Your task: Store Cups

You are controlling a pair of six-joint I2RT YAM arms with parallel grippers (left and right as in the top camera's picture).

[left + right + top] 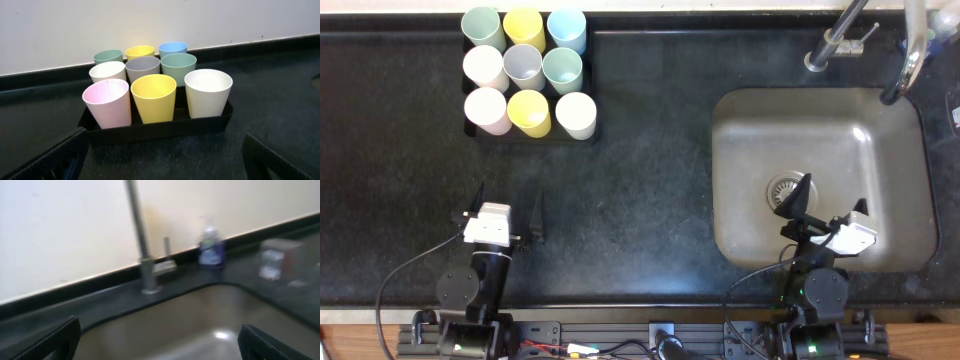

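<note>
While both arms sit low by their bases, the left jaws gape wide apart over the dark counter point(640, 180) with nothing between them. The right jaws are just as far apart and empty too, hanging over the steel sink point(740, 110) close to its drain point(785, 188). Out ahead of the left jaws, well apart from them, stands the black tray point(160, 127), and it's full: nine cups, all upright, packed three by three. Front row first, we have the pink cup point(107, 102), the near yellow cup point(154, 97) and the near white cup point(208, 92), shoulder to shoulder. Tucked behind them are the second white cup point(107, 72), the grey cup point(142, 67) and the near green cup point(178, 65). At the back it's the far green cup point(108, 56), the far yellow cup point(140, 51) and the blue cup point(173, 48), right up by the pale wall point(160, 20). Over on the sink side, the tap point(142, 255) rises from the far rim, and a soap bottle point(210, 247) stands near it against the wall.
</note>
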